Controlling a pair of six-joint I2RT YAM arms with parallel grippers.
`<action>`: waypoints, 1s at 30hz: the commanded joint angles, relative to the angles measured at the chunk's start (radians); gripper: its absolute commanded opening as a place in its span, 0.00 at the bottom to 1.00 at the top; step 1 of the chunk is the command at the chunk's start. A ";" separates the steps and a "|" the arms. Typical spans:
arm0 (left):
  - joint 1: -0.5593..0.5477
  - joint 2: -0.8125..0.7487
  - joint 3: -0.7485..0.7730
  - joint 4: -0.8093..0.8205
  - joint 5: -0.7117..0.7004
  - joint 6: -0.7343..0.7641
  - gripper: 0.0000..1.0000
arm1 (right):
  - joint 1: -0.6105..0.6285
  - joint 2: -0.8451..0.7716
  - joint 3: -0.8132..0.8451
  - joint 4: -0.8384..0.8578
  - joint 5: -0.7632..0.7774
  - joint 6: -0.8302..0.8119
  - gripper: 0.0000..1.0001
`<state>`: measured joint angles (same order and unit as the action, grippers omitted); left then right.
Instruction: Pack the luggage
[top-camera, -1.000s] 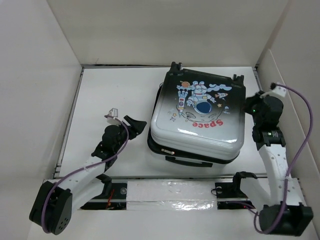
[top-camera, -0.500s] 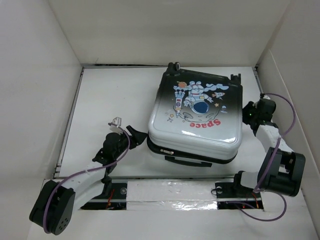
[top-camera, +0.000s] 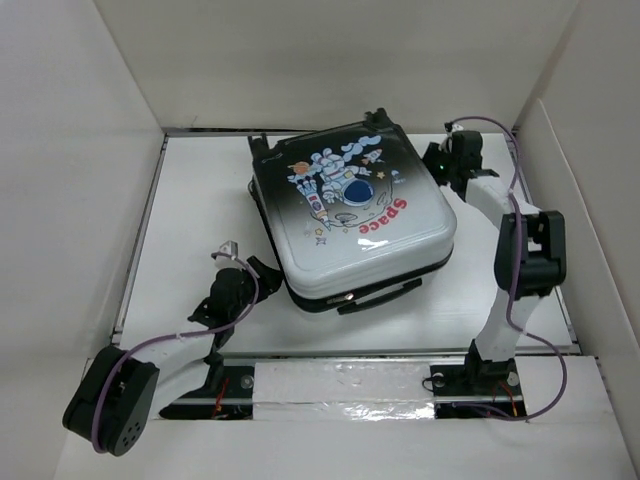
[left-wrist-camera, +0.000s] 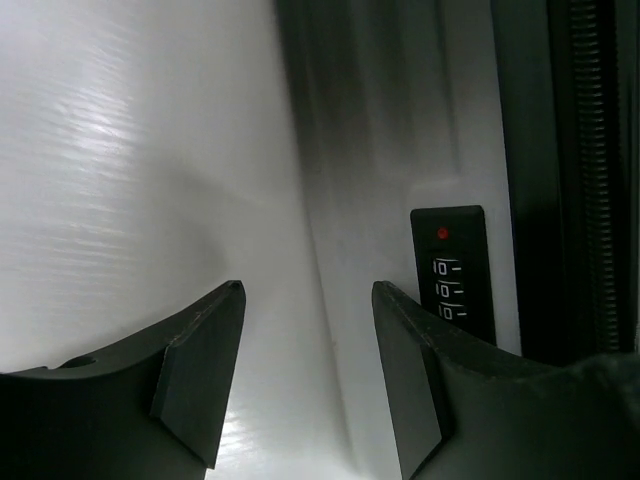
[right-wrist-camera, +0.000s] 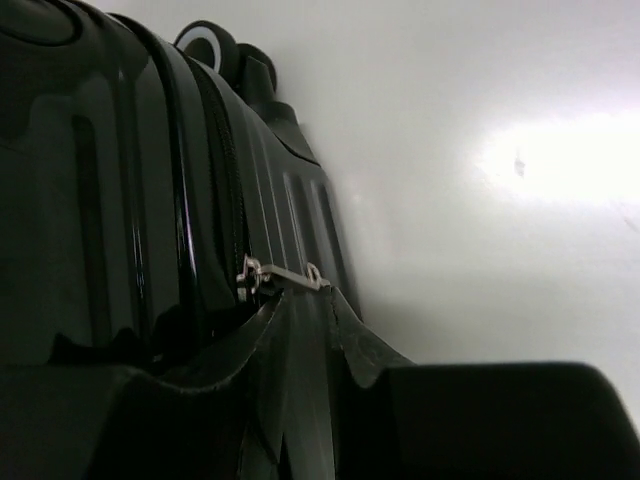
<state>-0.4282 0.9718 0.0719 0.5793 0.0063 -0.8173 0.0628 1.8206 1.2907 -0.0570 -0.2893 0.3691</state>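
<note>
the luggage (top-camera: 350, 215) lies flat and closed on the white table (top-camera: 200, 200), astronaut print up, turned at an angle, with its handle side toward the arms. the left gripper (top-camera: 262, 272) sits low just beside the case's near-left corner. its fingers (left-wrist-camera: 200, 360) stand apart and hold nothing. past them the left wrist view shows bare table and the case's side wall with a small number lock (left-wrist-camera: 450, 275). the right gripper (top-camera: 437, 165) is at the case's far-right corner. its fingers (right-wrist-camera: 250, 350) are drawn almost together with only a thin gap. a metal zipper pull (right-wrist-camera: 285, 272) lies right at their tips, and i cannot tell whether it is pinched. a wheel (right-wrist-camera: 205, 42) shows beyond.
</note>
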 joint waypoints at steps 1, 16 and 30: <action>-0.115 0.014 0.068 0.211 0.167 -0.057 0.52 | 0.175 0.066 0.263 -0.088 -0.344 0.031 0.35; -0.305 -0.309 0.229 -0.146 -0.411 -0.065 0.67 | 0.108 -0.098 0.173 -0.127 -0.226 -0.041 0.84; 0.135 -0.144 0.647 -0.245 -0.300 -0.153 0.96 | 0.088 -0.548 -0.204 -0.006 0.002 -0.064 0.99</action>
<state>-0.3897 0.7845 0.6708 0.2058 -0.4755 -0.8814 0.1741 1.3293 1.1423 -0.0521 -0.3035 0.3382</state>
